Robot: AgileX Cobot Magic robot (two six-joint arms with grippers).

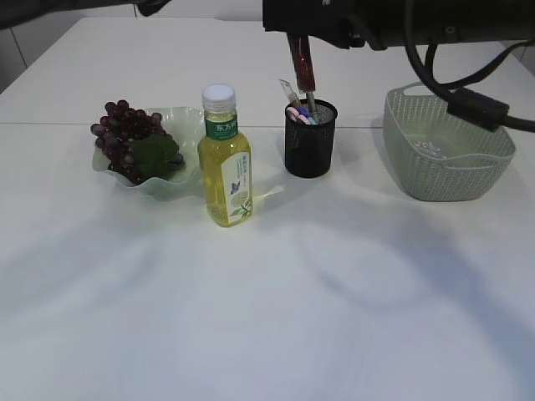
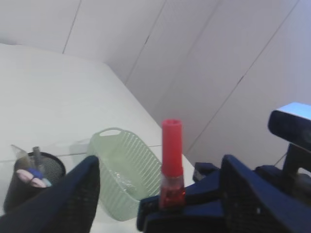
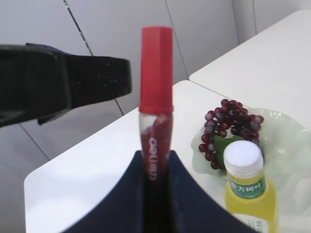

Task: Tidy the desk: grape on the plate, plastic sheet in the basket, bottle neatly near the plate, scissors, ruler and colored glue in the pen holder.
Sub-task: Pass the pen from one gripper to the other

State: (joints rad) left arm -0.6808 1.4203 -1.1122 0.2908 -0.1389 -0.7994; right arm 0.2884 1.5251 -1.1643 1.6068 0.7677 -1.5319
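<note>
The colored glue (image 3: pixel 156 104), a red-capped tube with red contents, stands upright, pinched between the two dark fingers of the right tool (image 3: pixel 154 194), which grip its lower part. In the exterior view the same tube (image 1: pixel 302 63) appears just above the black mesh pen holder (image 1: pixel 310 142), its lower end still well higher than the rim; it does not touch the items inside. The pen holder already contains several upright items, among them pink-and-blue handles and a pale flat strip; they are too small to identify with certainty.

The left tool (image 2: pixel 160 194) appears with its fingers spread wide apart, one to either side of the glue (image 2: pixel 171 162) and clear of it; it grips nothing. In the right wrist view one left finger shows as a dark shape to the left of the tube.

To the right of the pen holder sits the pale green basket (image 1: pixel 493 159), with something transparent lying on its floor. To the left stands the bottle (image 1: pixel 225 159) of yellow liquid, upright, white-capped, just beside the light green plate (image 1: pixel 185 121). A bunch of dark purple grape (image 1: pixel 125 134) with a green leaf rests on the plate. All stand on the white table (image 1: pixel 267 317).
</note>
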